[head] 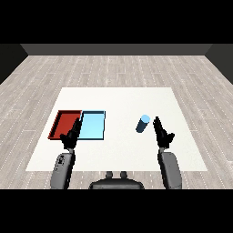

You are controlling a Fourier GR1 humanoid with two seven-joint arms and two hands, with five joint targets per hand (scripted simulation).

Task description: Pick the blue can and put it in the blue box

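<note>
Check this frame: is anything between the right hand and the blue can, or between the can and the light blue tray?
Nothing visible. The right hand, fingers straight, sits just right of the upright blue cylindrical can with only bare white table between them. From the can left to the shallow light blue tray the tabletop is also bare.

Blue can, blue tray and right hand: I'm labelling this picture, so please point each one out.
blue can (143, 124): head view, middle of its side.
blue tray (92, 127): head view, bare floor.
right hand (162, 134): head view, palm.
</note>
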